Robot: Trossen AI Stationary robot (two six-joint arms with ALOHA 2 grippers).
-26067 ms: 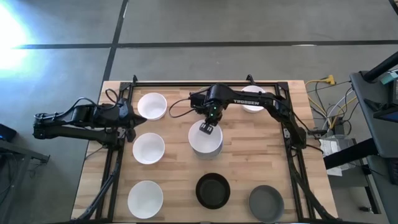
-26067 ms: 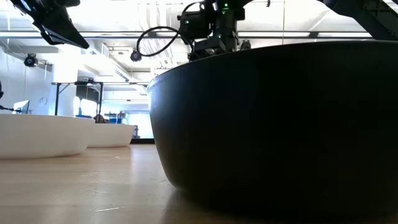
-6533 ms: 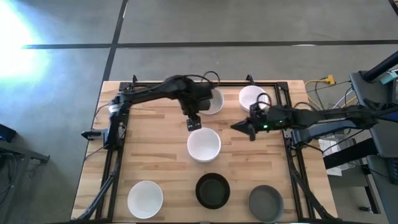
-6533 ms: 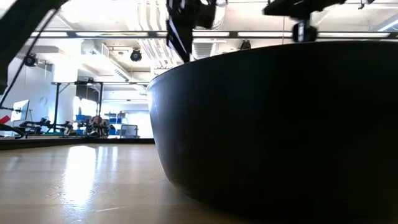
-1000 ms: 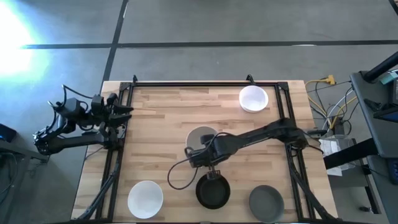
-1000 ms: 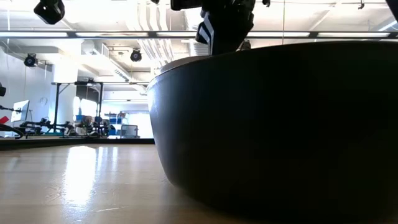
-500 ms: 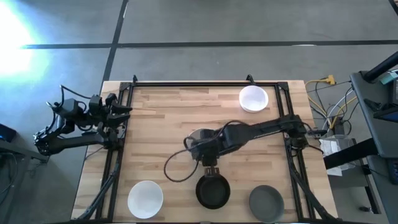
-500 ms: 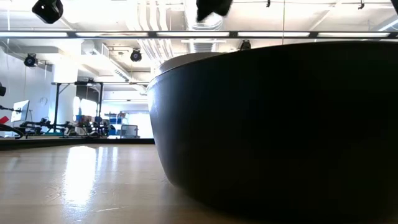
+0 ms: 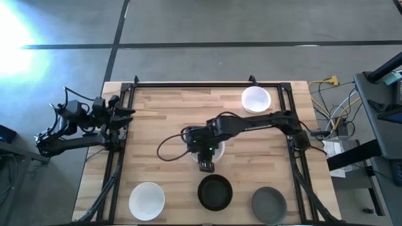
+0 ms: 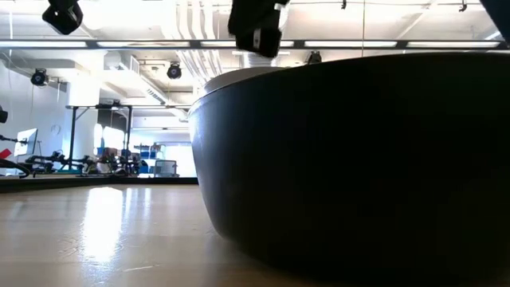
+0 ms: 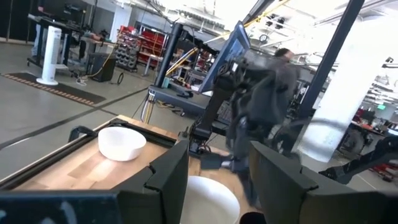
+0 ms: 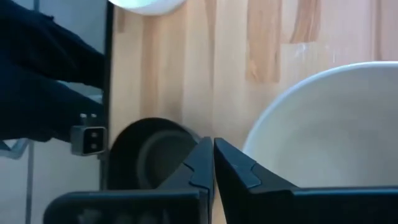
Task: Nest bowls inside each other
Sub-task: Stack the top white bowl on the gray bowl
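Right gripper [image 9: 206, 164] held over table centre, fingers pressed shut, nothing gripped. White stack [image 9: 217, 150] beneath it, at its far side; placed centrally, likely as nesting base. Black bowl [image 9: 215, 191] just beyond fingertips, probably next for nesting. Grey bowl [image 9: 269, 204] and white bowl [image 9: 146, 199] further off either side; another white bowl [image 9: 255, 99] well behind. Left gripper [image 9: 123, 112] parked off table edge, fingers apart, empty. No readable writing seen.
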